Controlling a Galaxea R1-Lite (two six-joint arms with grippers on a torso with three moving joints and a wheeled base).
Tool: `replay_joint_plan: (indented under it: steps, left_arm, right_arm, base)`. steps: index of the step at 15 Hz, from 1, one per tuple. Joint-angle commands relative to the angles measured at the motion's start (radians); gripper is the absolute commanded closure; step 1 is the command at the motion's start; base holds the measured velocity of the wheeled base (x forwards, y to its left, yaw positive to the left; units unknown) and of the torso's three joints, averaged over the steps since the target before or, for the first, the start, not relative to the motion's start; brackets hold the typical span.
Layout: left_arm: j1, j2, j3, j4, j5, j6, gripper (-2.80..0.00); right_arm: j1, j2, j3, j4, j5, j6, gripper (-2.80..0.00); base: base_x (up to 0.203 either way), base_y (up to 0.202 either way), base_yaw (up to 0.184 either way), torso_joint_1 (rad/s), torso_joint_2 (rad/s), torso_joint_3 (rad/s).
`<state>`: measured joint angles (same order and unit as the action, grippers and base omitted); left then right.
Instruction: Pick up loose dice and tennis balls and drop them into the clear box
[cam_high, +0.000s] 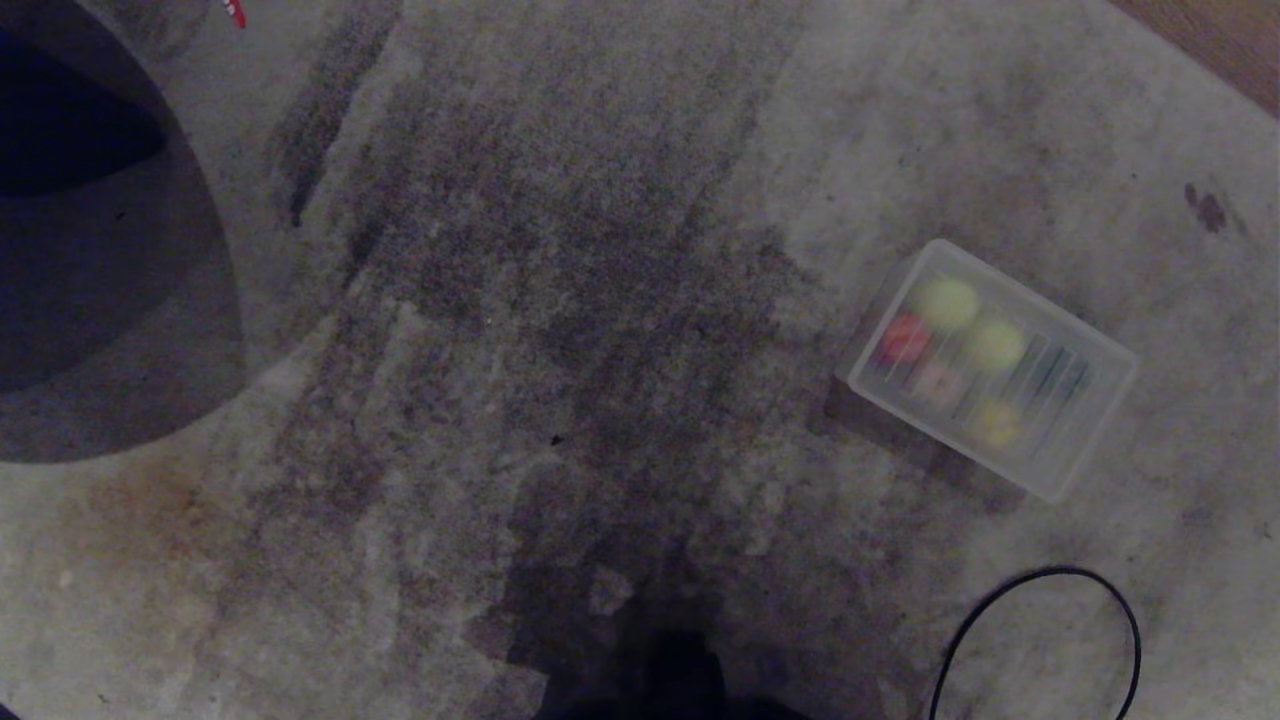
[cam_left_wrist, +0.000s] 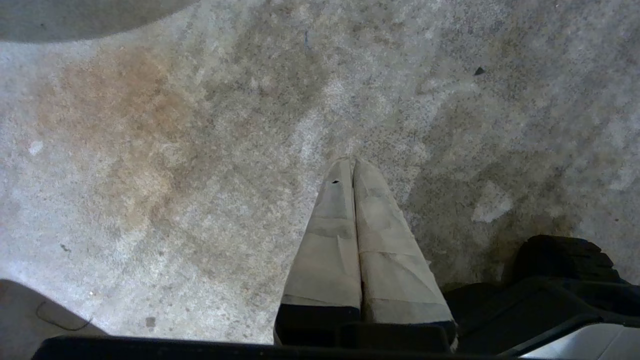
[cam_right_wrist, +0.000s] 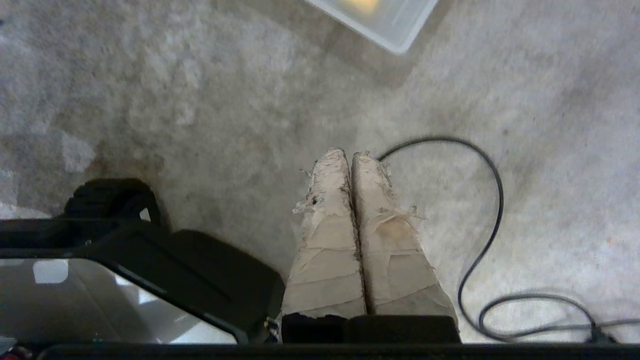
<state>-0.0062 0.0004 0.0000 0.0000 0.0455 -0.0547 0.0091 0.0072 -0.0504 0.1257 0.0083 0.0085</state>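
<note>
Two tennis balls (cam_high: 945, 303) and blurred dice (cam_high: 904, 338) are held inside the clear box (cam_high: 1090, 440) on stained carpet (cam_high: 560, 330). Beside the box's near side, a black cable (cam_right_wrist: 492, 200) is looped. Both the right gripper (cam_right_wrist: 348, 156) and the left gripper (cam_left_wrist: 350, 162) are pressed closed on nothing.

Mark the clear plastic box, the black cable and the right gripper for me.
Clear plastic box (cam_high: 1108, 352): head view, bare right rim.
Black cable (cam_right_wrist: 498, 197): right wrist view, outer bend of the loop.
Right gripper (cam_right_wrist: 350, 156): right wrist view, between the tips of its shut taped fingers.
</note>
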Motion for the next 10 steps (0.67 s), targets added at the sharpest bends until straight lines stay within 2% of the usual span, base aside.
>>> replay_joint_plan:
  steps: [1, 10]
  left_arm:
    - [0.0, 0.001, 0.002, -0.002, 0.0, -0.002, 0.0]
    - [0.0, 0.001, 0.002, 0.0, 0.004, -0.004, 0.0]
  right_arm:
    - [0.0, -0.006, 0.0, 0.002, 0.001, -0.001, 0.0]
    - [0.0, -0.006, 0.001, -0.001, 0.001, 0.004, 0.0]
  base:
    - [0.0, 0.0, 0.0, 0.0, 0.0, 0.0]
    - [0.0, 0.0, 0.0, 0.0, 0.0, 0.0]
